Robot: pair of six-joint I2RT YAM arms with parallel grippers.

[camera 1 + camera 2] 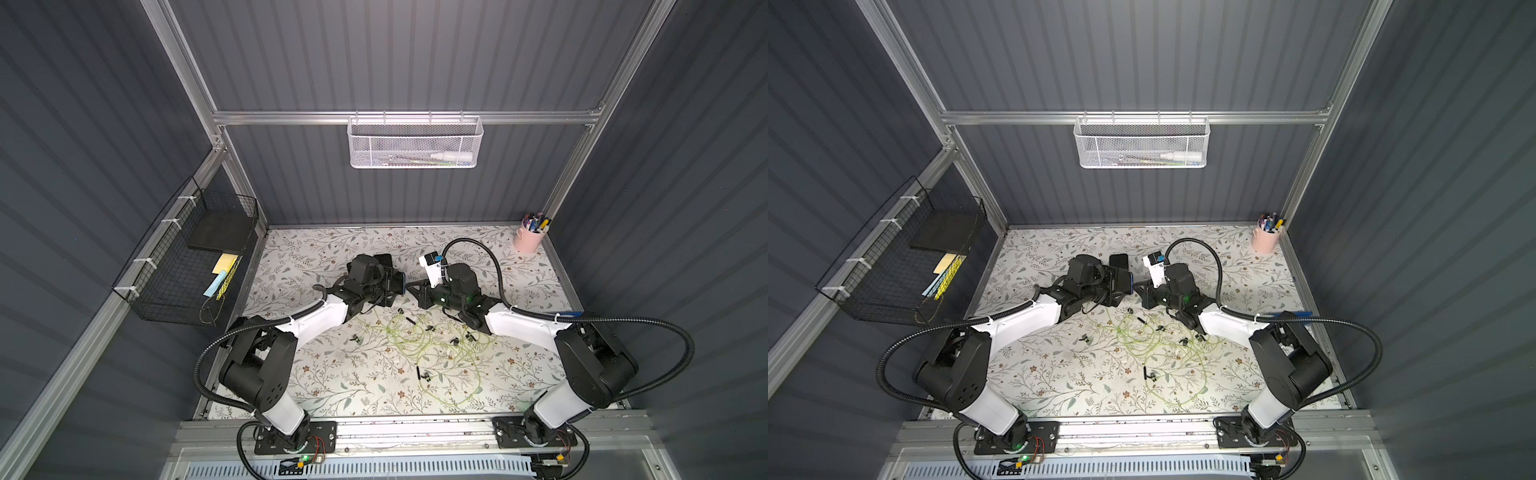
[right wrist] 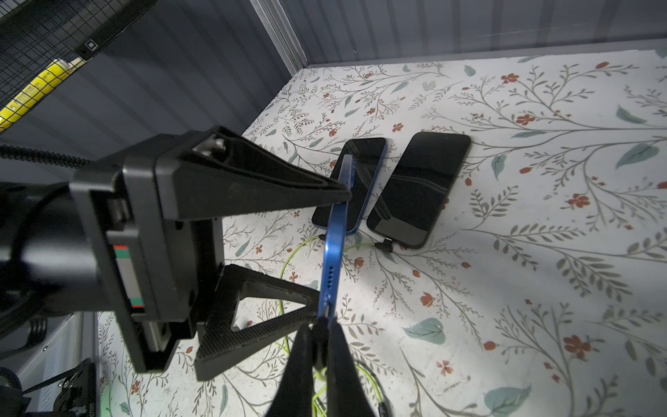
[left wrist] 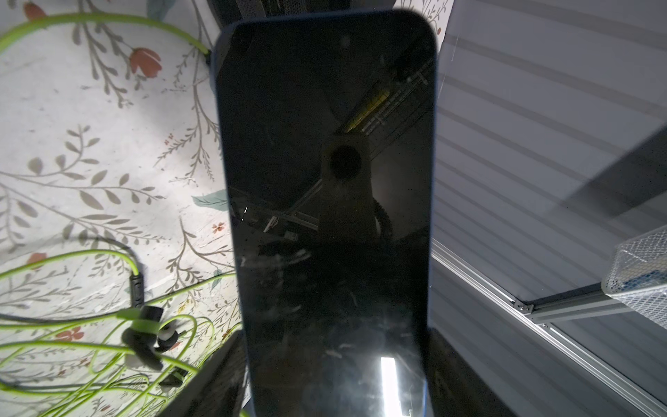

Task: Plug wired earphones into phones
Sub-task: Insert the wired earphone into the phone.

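Two arms meet over the floral counter [image 1: 328, 374]. My left end effector [image 2: 334, 254] stands wide, clamping the blue-rimmed phone [image 3: 325, 198] on edge across its side rims; it is stiff, glossy and likely slippery, so the rims suit. A black phone [image 2: 420, 187] and its neighbour [image 2: 368, 169] lie flat at far centre. Limp, light earphone cords [image 1: 419, 345] tangle nearer. My right end effector [image 1: 411, 286], pinched tight on a small black plug [image 2: 320, 337], holds it by its body at the held phone's port edge.
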